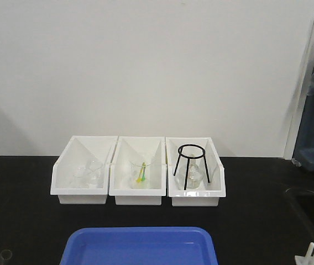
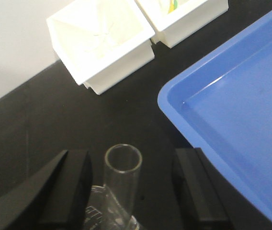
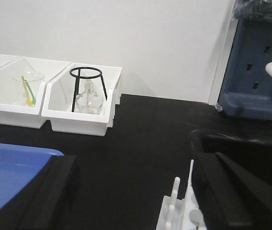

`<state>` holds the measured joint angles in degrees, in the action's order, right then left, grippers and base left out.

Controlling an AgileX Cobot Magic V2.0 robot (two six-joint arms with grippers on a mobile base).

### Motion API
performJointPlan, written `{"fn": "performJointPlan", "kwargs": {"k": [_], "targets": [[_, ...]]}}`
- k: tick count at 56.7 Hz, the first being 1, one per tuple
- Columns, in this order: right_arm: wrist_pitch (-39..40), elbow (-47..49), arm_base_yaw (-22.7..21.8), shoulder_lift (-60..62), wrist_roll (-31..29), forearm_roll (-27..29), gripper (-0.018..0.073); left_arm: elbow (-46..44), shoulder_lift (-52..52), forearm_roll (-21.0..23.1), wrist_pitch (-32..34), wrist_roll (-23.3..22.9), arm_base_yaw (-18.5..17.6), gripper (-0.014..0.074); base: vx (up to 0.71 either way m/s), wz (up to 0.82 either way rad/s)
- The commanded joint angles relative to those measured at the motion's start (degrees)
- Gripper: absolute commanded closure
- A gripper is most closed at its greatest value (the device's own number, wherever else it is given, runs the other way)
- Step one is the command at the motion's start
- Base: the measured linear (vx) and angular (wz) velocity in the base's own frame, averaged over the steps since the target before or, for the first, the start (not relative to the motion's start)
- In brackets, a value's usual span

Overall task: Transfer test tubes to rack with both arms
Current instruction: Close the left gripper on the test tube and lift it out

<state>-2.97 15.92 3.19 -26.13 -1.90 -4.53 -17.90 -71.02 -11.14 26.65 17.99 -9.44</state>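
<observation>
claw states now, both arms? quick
Left claw: open, test tube between its fingers, not clamped.
Right claw: open, empty, rack just below.

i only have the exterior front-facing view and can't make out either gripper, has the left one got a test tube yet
Observer: In the left wrist view, a clear glass test tube sits between the fingers of the left gripper. There is a gap on each side, so it is not clamped.
Operator: ok and the right one
Observer: The right gripper is open, with nothing between its fingers.
Operator: where is it relative to the rack
Observer: In the right wrist view, the small white plastic rack with pegs shows at the bottom edge, between the two fingers. No tube shows in the part in view.
</observation>
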Motion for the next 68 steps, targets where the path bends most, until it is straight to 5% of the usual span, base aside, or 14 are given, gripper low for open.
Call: {"fn": "performJointPlan", "kwargs": {"k": [1,11,32,68], "targets": [[4.6,2.0,-0.5,-0.7,-0.5,-0.4,0.0009,-1.9,-1.4,1.2,8.2,-0.1,-0.3,0.0095,0.0,0.0],[4.6,2.0,-0.5,-0.7,-0.5,-0.4,0.0009,-1.9,-4.3,5.8,13.3,0.1,-0.3,0.0095,0.0,0.0],[4.6,2.0,-0.5,-0.7,-0.5,-0.4,0.0009,-1.9,-6.3,5.9,14.1,0.1,-0.3,0.0123,0.0,0.0],[4.6,2.0,-0.5,-0.7,-0.5,-0.4,0.0009,-1.9,-3.3,7.0,13.1,-0.5,-0.3,0.0571,0.0,0.0]]}}
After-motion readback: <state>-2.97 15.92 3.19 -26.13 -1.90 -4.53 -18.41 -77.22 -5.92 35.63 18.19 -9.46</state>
